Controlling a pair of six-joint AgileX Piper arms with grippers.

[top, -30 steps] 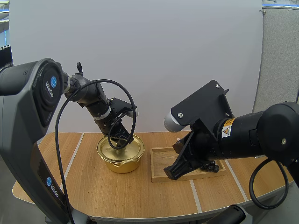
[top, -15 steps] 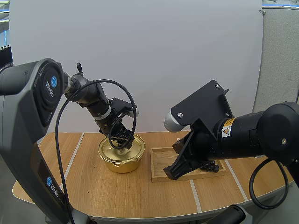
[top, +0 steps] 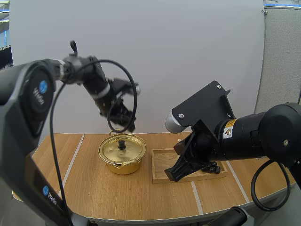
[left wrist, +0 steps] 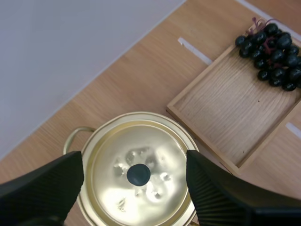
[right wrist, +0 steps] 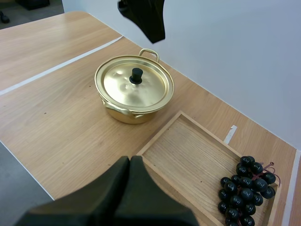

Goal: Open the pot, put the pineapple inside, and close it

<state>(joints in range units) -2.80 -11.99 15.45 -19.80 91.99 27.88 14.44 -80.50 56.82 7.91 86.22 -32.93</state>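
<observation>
Fingers of your left gripper stand wide apart with nothing between them, their ribbed inner faces turned to each other. In the left wrist view you look straight down between them onto the gold lid and its black knob, which sits midway between the two tips but well below them. In the high view this gripper hangs in the upper left of the frame, above the pot and clear of it.

You have the pot at the lower left of centre in the high view, standing on the wooden table with the lid seated flat on its rim. One loop handle shows at the back and another at the front.

Just beside the pot, toward the frame's right, lies the wooden tray, apart from the pot by a narrow strip of table. A bunch of dark grapes rests in the tray at the end farthest from the pot; the rest of the tray floor is bare wood.

Your right gripper has its fingers pressed together into one dark wedge, gripping nothing. In the high view it sits low in the frame's centre, over the tray's near edge at the end closer to the pot. Its tip is well clear of the wood.
</observation>
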